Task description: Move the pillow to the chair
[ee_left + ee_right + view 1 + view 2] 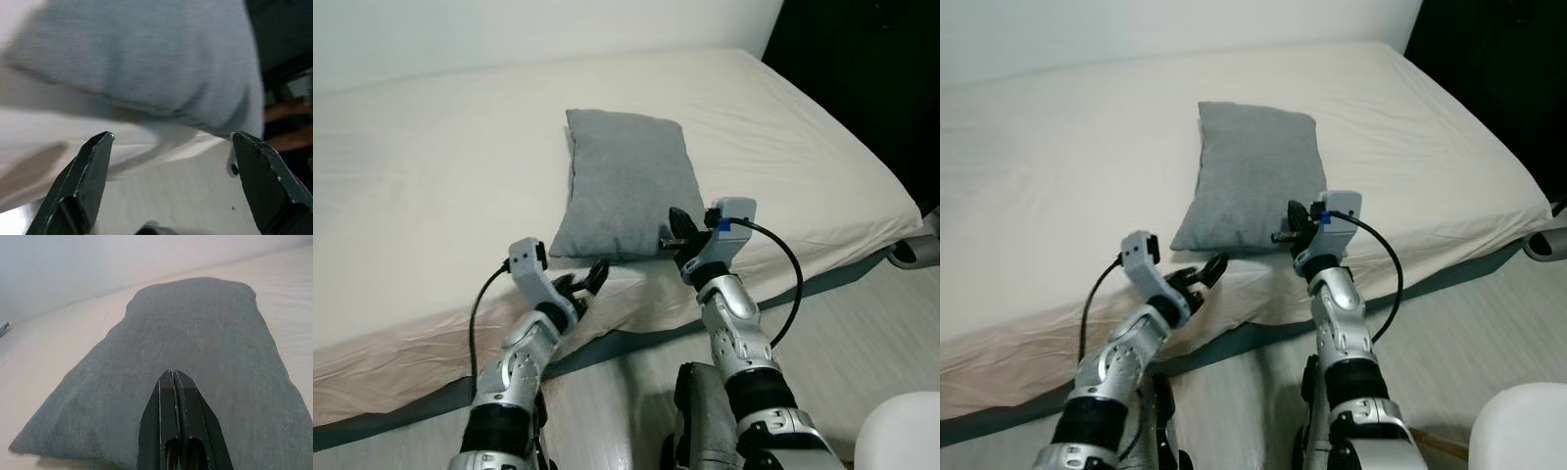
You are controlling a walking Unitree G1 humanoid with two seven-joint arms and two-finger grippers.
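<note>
1. Left eye view: the grey pillow (625, 184) lies flat on the cream bed (431, 176), its near edge close to the bed's near side, so both arms can reach it from the floor.
2. The right gripper (677, 233), fingers pressed together, sits at the pillow's near right corner, touching or just short of the fabric; it looks poised to push or slip under.
3. The left gripper (589, 281), fingers spread wide, hovers just near of the pillow's near left corner, apart from it, likely readying a pinch.
</note>
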